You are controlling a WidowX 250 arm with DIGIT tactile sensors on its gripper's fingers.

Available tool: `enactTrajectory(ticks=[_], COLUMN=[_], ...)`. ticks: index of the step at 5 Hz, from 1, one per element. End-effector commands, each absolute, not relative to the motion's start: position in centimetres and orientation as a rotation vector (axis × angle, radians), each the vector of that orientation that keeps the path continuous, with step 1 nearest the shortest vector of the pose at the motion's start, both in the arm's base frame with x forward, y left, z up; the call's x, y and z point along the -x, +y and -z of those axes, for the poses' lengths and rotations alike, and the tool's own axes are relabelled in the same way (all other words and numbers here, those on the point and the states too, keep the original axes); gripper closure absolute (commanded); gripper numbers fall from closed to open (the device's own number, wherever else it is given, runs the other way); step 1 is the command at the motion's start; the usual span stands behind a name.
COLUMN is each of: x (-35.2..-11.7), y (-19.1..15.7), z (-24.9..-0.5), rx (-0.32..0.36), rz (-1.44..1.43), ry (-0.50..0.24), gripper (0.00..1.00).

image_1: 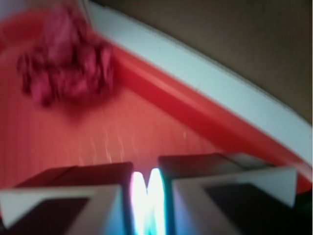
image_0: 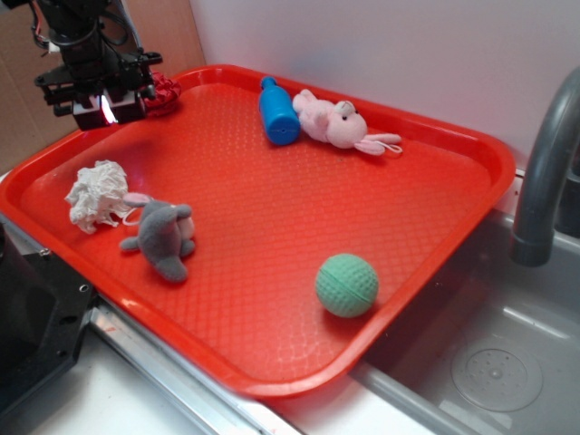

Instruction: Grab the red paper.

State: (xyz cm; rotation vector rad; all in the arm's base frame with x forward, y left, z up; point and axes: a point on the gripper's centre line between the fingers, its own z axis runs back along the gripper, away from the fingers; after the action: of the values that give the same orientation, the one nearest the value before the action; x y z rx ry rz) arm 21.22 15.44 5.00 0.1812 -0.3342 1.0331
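We see the red paper (image_0: pixel 166 93) at the far left corner of the tray (image_0: pixel 272 362), close against the raised rim. It is a dark crimson crumpled wad. In the exterior view the pincer (image_0: pixel 107 107) sits just left of the wad, above the tray's left edge, and partly hides it. Whether the two touch, we cannot tell from that side.

The wrist view is blurred. There the red paper (image_1: pixel 66 61) lies ahead and to the upper left, clear of the pincer (image_1: pixel 146 188), nothing held. The two fingers (image_1: pixel 78 196) are pressed nearly together, with only a thin bright slit between them. Beyond the tray rim (image_1: pixel 195 117) runs a pale band, then brown.

Other things on the tray: a white paper wad (image_0: pixel 98 193) near the left edge; a grey plush (image_0: pixel 163 237) just beside it, touching or almost so; a green ball (image_0: pixel 346 285) toward the near right, well apart from the rest; a blue bottle (image_0: pixel 278 112) at the far side, lying next to a pink plush (image_0: pixel 337 124).

The tray rests over a grey sink (image_0: pixel 489 362), with a grey faucet (image_0: pixel 544 172) at right.

We read no writing, brand or label anywhere in either view.
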Motion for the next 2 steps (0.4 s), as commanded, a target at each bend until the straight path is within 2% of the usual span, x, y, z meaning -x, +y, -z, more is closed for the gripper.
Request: enactTrajectory(ticks=[1, 2], x=[-23.51, -24.26], y=[16.75, 17.09], z=[-5.92, -5.79], rx=[-0.193, -0.180], rz=[-1.032, -1.036], ry=[-0.401, -0.398], gripper=[0.00, 0.00])
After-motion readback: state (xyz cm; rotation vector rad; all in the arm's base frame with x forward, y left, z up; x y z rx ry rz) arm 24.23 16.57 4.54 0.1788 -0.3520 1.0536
